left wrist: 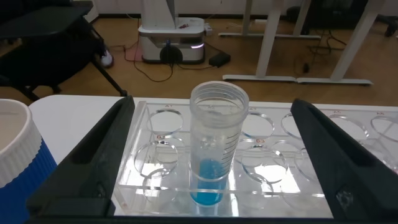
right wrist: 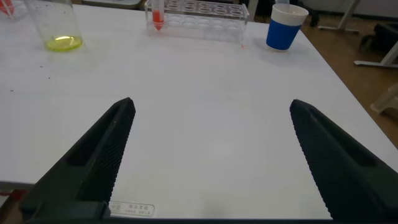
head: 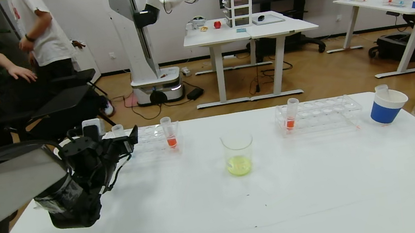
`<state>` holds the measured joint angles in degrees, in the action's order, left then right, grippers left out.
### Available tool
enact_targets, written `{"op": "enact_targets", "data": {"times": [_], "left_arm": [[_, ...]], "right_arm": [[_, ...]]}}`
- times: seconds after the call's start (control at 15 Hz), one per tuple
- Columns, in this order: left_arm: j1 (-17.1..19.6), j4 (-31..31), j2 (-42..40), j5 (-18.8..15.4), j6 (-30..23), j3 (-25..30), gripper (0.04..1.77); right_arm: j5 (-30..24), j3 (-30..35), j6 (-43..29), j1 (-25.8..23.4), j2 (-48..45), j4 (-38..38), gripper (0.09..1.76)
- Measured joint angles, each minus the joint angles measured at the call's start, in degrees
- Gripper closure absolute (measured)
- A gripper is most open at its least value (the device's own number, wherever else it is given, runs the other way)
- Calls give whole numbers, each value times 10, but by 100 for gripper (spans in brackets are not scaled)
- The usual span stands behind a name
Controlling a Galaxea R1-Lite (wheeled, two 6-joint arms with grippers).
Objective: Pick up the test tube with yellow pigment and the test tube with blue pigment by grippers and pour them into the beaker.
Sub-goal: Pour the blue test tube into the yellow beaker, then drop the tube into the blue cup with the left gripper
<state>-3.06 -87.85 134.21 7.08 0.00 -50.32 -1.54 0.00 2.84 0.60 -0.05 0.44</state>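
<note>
The blue-pigment test tube (left wrist: 214,155) stands upright in a clear rack (left wrist: 155,180), with cyan liquid at its tip. My left gripper (left wrist: 212,109) is open, with one finger on each side of the tube and not touching it. In the head view the gripper (head: 126,139) is at the left rack, by the tube's rim (head: 117,129). The beaker (head: 238,154) stands mid-table with yellow liquid in its bottom. No tube with yellow liquid shows. My right gripper (right wrist: 211,104) is open and empty above bare table; it is out of the head view.
Orange-red tubes stand in the left rack (head: 169,132) and the right rack (head: 292,114). A blue-and-white paper cup (head: 387,106) at the far right holds an empty clear tube (head: 381,88). Another blue cup (left wrist: 18,155) stands beside the left gripper.
</note>
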Motion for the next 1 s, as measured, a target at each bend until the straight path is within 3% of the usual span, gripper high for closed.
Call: {"op": "enact_targets", "data": {"times": [0.4, 0.47, 0.53, 0.6, 0.67, 0.73, 0.8, 1.0], "left_arm": [[1, 0, 7, 2, -1, -11, 11], [1, 0, 8, 2, -1, -12, 30], [1, 0, 9, 2, -1, -13, 63], [1, 0, 10, 2, -1, -14, 112], [1, 0, 10, 2, -1, -16, 142], [1, 0, 10, 2, 0, -17, 149], [0, 0, 10, 2, -1, -17, 130], [-2, 0, 10, 2, 0, -18, 131]], "right_arm": [[0, 0, 0, 0, 0, 0, 11], [0, 0, 0, 0, 0, 0, 11], [0, 0, 0, 0, 0, 0, 11], [0, 0, 0, 0, 0, 0, 11], [0, 0, 0, 0, 0, 0, 11], [0, 0, 0, 0, 0, 0, 11], [0, 0, 0, 0, 0, 0, 11], [0, 0, 0, 0, 0, 0, 11]]}}
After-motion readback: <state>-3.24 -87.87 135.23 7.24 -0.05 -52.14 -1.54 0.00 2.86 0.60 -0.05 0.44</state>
